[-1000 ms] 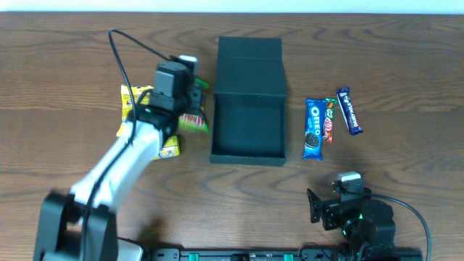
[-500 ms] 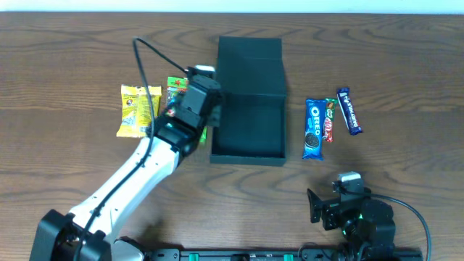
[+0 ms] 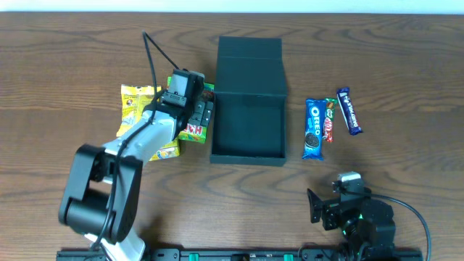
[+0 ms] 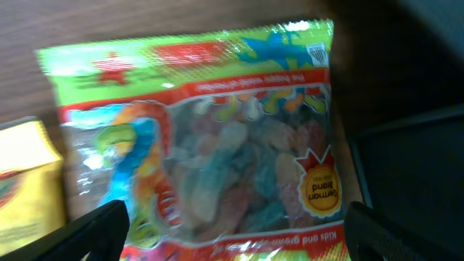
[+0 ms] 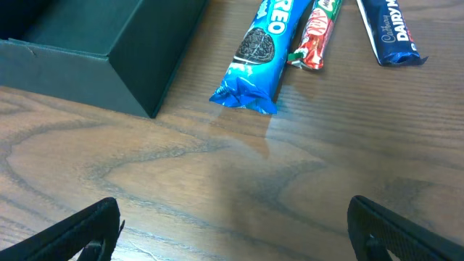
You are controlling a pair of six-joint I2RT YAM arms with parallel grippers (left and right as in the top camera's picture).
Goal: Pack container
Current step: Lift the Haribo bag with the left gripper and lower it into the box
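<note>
The container [image 3: 249, 109], a dark teal box with its flap lid folded back, stands empty at the table's middle. A green and red gummy bag [image 3: 191, 131] lies on the table against its left wall. My left gripper [image 3: 197, 114] hovers over that bag with jaws wide open. In the left wrist view the gummy bag [image 4: 217, 138] fills the frame between the left gripper's [image 4: 235, 239] spread fingers [image 4: 98, 228], and the container's wall [image 4: 413, 145] shows at right. My right gripper [image 5: 235, 235] stands open over bare wood near the front edge, holding nothing.
A yellow snack packet [image 3: 136, 109] lies left of the gummy bag. Right of the container lie an Oreo pack [image 3: 313, 129], a red and green bar [image 3: 328, 123] and a blue Dairy Milk bar [image 3: 349, 111]. The right arm's base [image 3: 359, 217] sits front right.
My left gripper swung toward the container, then drew back a little, and its jaws went from shut to wide open. The gummy bag now lies against the container's left wall. The right arm stayed still.
</note>
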